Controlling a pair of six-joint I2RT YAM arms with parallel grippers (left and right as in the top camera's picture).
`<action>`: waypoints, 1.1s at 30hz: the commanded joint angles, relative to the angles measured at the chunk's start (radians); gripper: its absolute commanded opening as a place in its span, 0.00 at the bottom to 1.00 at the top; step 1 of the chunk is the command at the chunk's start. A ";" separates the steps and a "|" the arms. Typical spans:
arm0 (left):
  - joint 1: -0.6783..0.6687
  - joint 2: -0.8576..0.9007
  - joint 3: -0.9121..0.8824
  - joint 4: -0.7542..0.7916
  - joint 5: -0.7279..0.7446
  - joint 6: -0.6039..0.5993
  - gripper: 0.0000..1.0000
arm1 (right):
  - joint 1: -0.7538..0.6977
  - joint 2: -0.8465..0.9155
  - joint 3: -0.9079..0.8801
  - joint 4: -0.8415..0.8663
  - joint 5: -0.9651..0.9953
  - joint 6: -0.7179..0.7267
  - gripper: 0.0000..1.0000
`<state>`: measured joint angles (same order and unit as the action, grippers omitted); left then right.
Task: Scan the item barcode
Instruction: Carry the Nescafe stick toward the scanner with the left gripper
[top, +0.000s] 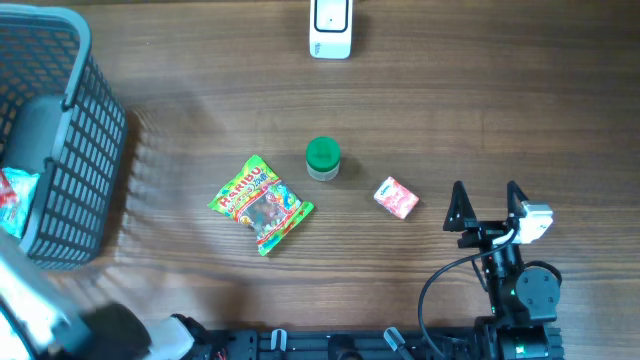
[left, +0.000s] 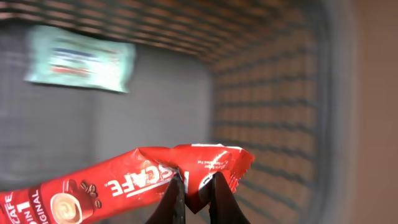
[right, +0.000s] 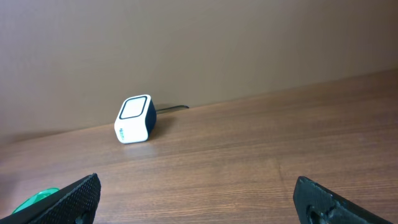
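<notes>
Left wrist view alone shows left tool (left: 197, 186) pinching red sachet (left: 124, 180); right tool (top: 485, 195) gapes.

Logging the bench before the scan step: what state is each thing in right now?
Left gripper: shut on the Nescafe sachet, above the basket.
Nescafe sachet: pinched near one end.
Basket: upright, holding a pale green packet.
Right gripper: open, empty.
Barcode scanner: standing at the far edge of the table.
Haribo bag: lying flat.
Green-lidded jar: upright, lid on.
Pink box: lying on the table.
</notes>
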<state>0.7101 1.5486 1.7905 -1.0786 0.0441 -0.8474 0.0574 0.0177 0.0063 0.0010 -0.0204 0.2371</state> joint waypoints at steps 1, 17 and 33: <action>-0.084 -0.195 0.010 0.032 0.131 0.013 0.04 | 0.005 -0.004 -0.001 0.005 0.014 0.002 1.00; -0.956 -0.237 -0.005 -0.168 0.025 0.005 0.04 | 0.005 -0.004 -0.001 0.005 0.014 0.002 1.00; -1.484 0.345 -0.058 -0.045 0.010 -0.235 0.04 | 0.005 -0.004 -0.001 0.005 0.014 0.002 1.00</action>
<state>-0.7074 1.8179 1.7325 -1.1374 0.0685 -1.0096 0.0574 0.0177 0.0063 0.0010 -0.0204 0.2371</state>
